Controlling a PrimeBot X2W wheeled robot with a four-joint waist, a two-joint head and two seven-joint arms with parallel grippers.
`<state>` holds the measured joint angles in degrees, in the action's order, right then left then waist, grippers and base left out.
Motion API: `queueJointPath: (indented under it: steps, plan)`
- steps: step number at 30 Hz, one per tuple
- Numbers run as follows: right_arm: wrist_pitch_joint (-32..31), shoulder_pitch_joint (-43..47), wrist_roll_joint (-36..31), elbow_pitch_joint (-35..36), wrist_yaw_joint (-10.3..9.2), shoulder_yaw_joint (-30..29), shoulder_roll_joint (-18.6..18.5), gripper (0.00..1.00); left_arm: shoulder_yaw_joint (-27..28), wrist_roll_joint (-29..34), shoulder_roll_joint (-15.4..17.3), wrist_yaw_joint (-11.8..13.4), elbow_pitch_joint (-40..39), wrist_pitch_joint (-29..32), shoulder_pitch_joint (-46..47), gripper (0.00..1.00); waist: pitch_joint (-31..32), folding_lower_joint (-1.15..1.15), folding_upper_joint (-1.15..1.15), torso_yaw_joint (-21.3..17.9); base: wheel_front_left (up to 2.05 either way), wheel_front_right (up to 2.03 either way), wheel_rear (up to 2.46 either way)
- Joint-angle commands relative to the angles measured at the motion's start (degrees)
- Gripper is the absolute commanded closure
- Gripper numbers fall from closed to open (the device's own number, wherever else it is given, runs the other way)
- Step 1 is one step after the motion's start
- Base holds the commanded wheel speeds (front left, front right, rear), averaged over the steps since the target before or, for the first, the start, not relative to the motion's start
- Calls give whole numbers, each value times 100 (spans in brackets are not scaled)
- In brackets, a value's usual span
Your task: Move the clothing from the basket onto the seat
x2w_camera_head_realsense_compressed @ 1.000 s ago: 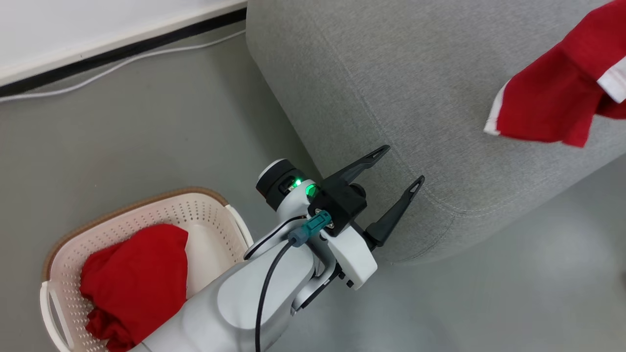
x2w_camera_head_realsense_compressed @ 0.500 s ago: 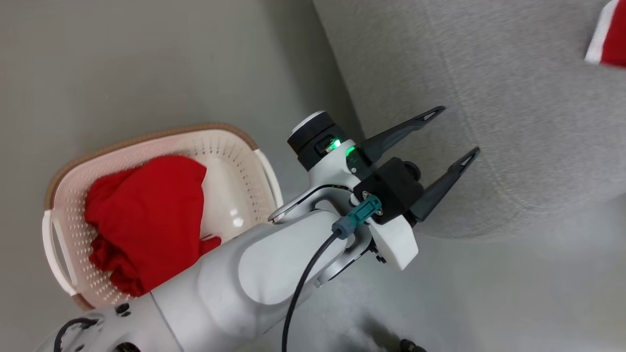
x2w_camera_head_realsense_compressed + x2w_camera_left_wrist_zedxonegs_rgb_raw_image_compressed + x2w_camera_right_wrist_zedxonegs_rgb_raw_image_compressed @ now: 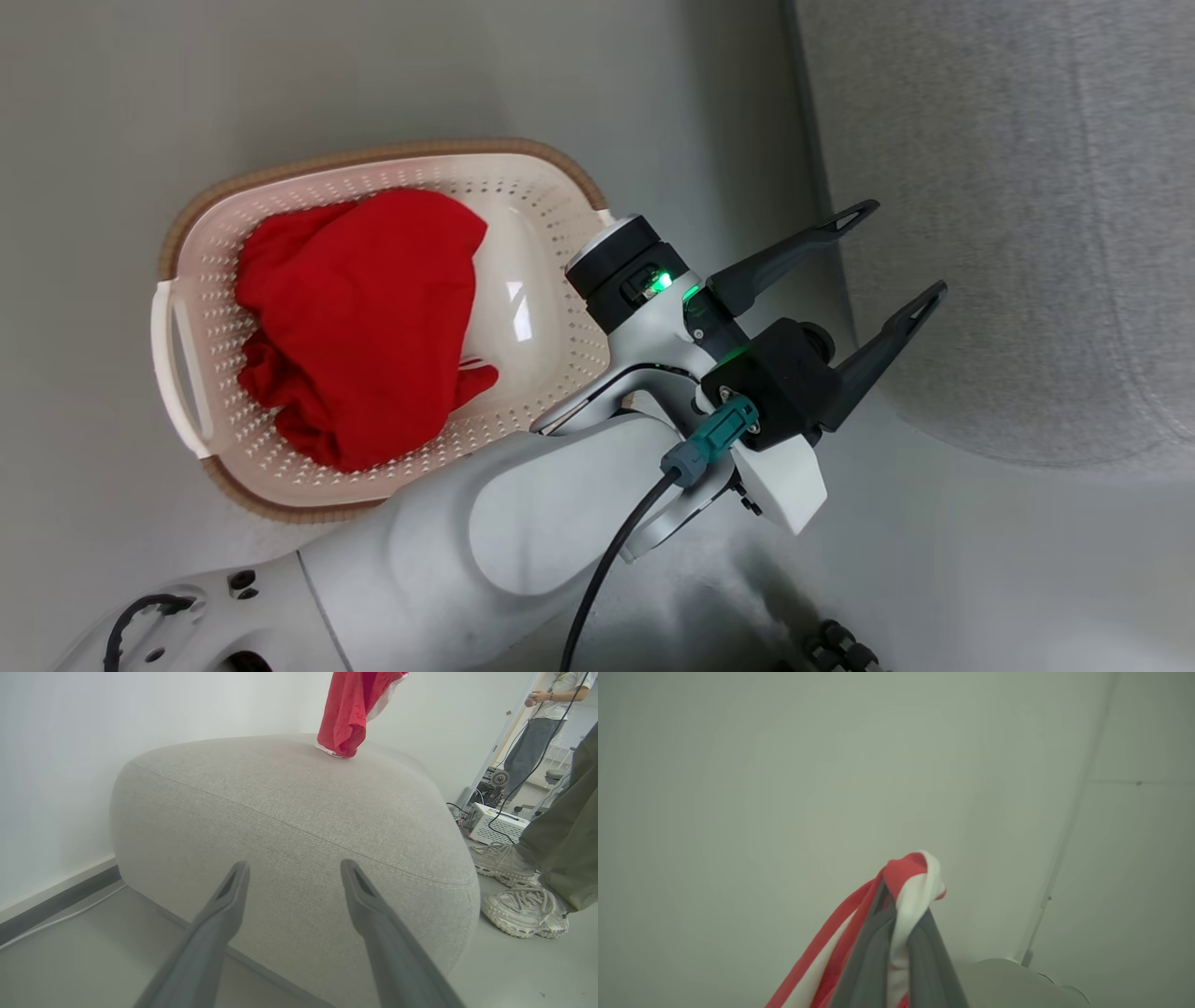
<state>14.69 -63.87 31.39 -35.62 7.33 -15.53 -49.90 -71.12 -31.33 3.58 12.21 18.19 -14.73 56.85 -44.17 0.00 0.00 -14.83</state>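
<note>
Two left fingers [image 3: 794,250] apart, right fingers [image 3: 871,952] clamped on probably the jersey [image 3: 915,877], basket [image 3: 373,155] partly behind arm [image 3: 523,532].

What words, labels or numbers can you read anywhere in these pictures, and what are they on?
None can be read. The red soft jersey with white trim shows no lettering from here, the cream perforated plastic basket shows no legible label, and the white box on the floor is too small to read.
</note>
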Motion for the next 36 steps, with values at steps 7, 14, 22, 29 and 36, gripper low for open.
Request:
queueJointPath:
  steps: [7, 14, 22, 29, 36]
  plan:
    - [31, 687, 475, -613, 16, 642, 38, 100, 106, 7, -70, 140, -273, -27, -7, 0, -193, 0, 0, 301, 0, 0, 0]
    - [31, 1320, 1304, -719, 16, 1861, 345, 100, 141, -27, -70, 134, -219, -27, -115, 0, -148, 0, 0, 354, 0, 0, 0]
    - [31, 1859, 1880, -577, 16, 2584, 389, 100, 272, -81, -70, 109, -254, -27, -294, 0, 57, 0, 0, 435, 0, 0, 0]
    - [31, 2261, 1992, -477, 16, 2945, 486, 0, 461, -87, -70, 101, -362, -27, -553, 0, 341, 0, 0, 568, 0, 0, 0]
    - [31, 2715, 1840, -209, 16, 3133, 601, 0, 787, -41, -70, 94, -422, -27, -964, 0, 790, 0, 0, 670, 0, 0, 0]
